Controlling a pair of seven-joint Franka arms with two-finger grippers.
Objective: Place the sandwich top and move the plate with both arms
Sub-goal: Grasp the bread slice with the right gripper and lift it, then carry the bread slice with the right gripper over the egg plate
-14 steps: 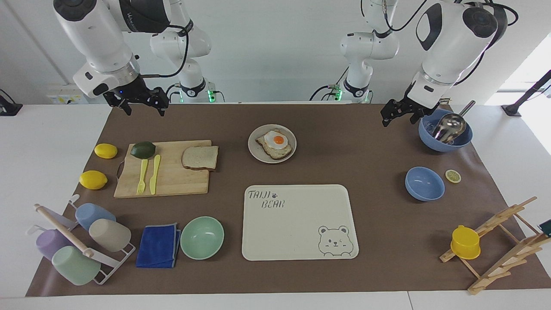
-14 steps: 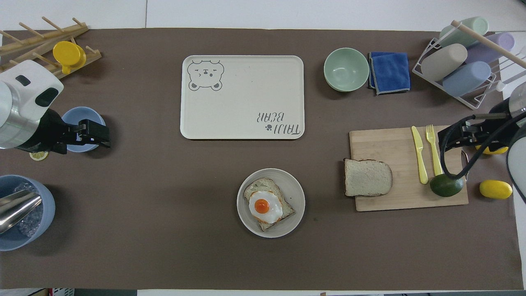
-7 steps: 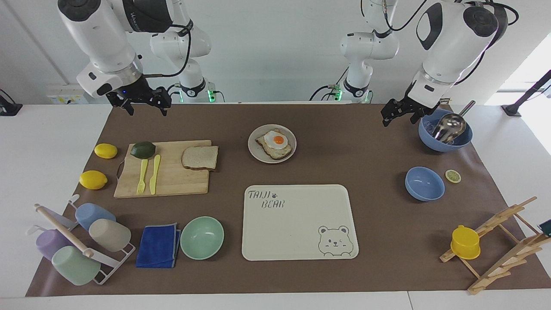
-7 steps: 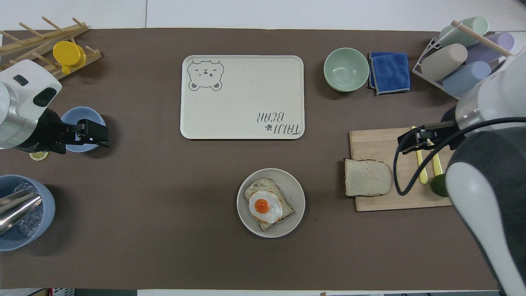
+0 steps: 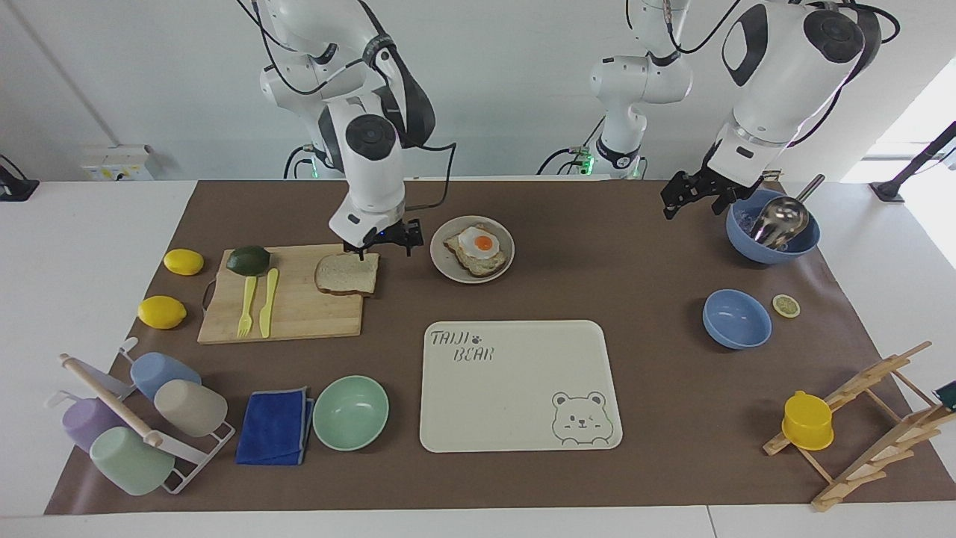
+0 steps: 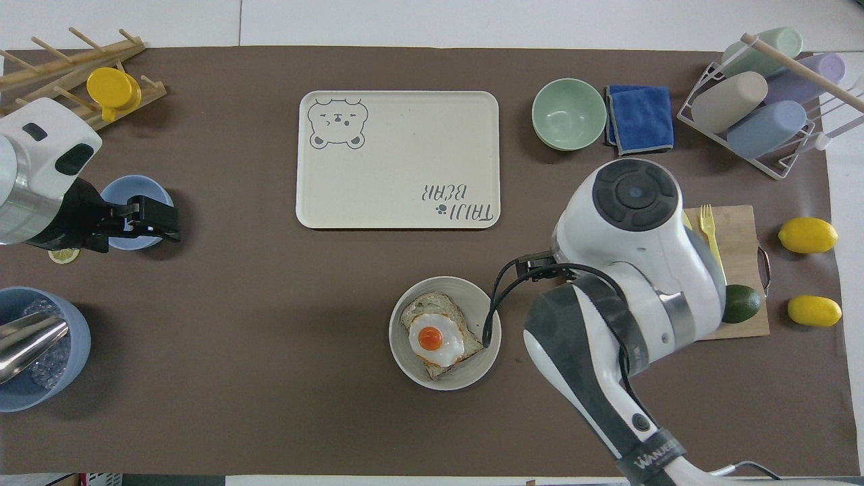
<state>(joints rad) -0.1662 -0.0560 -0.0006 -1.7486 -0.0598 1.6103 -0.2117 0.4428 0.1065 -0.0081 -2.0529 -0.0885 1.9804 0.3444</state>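
Observation:
The sandwich top [image 5: 347, 276] is a plain bread slice lying on the wooden cutting board [image 5: 299, 317]. My right gripper [image 5: 382, 245] is open and low over the slice's edge nearest the robots and the plate. I cannot tell if it touches. In the overhead view the right arm [image 6: 628, 270] covers the slice. The plate [image 5: 447, 267] stands beside the board and holds egg-topped toast [image 5: 478, 250]; it also shows in the overhead view [image 6: 405, 361]. My left gripper [image 5: 687, 200] is open, empty and waits in the air by the big blue bowl [image 5: 773, 237]; in the overhead view [image 6: 154, 217] it is over the small blue bowl.
An avocado [image 5: 248, 259], a yellow fork and knife [image 5: 258, 302] lie on the board; two lemons [image 5: 184, 261] lie beside it. The bear tray [image 5: 515, 388], mint bowl [image 5: 351, 412], blue cloth [image 5: 275, 426], cup rack [image 5: 142, 418] and small blue bowl [image 5: 736, 319] lie farther from the robots.
My right arm has swung from the table's edge at its own end over to the bread slice and come down low. The left arm has not moved.

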